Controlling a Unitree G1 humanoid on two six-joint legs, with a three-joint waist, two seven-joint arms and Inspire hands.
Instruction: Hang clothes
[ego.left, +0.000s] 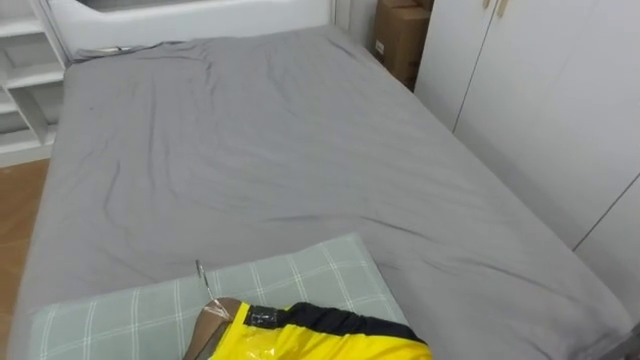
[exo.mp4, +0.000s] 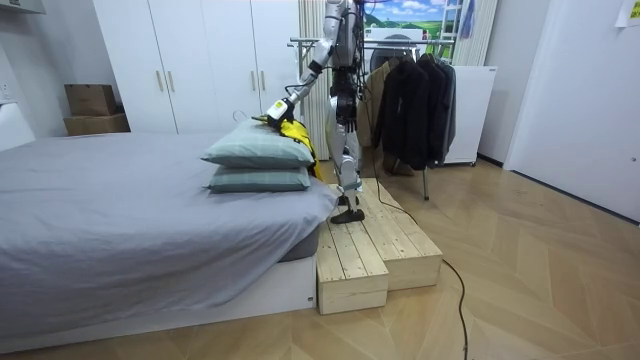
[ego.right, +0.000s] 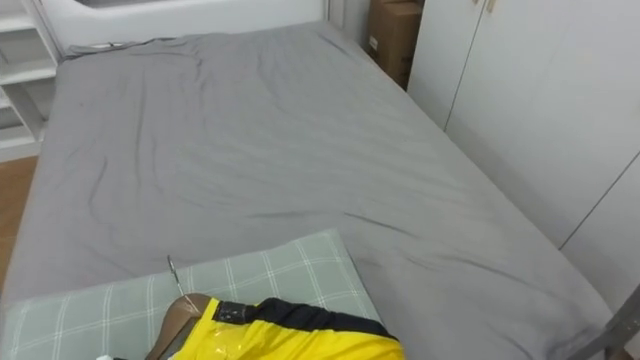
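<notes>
At the near end of the bed (ego.left: 300, 150), right under my view, a yellow garment (ego.left: 320, 345) with a black band at its collar lies on a pale green checked pillow (ego.left: 300, 275). It is on a wooden hanger (ego.left: 212, 325), whose thin metal hook (ego.left: 203, 280) sticks up at the garment's left end and points toward the far side of the bed. In the room view I stand on a low wooden platform (exo.mp4: 370, 250) beside the bed. My left arm reaches down and forward, and my left hand (exo.mp4: 277, 107) is at the yellow garment on top of two stacked pillows. I cannot tell from here whether its fingers are spread or closed round the hanger. The grey sheet stretches away wrinkled. White wardrobe doors (ego.left: 540, 90) run along its right, with a cardboard box (ego.left: 400, 40) at the far right corner and white shelves (ego.left: 20, 80) at the far left. Behind me a clothes rack (exo.mp4: 410, 95) carries dark clothes.
</notes>
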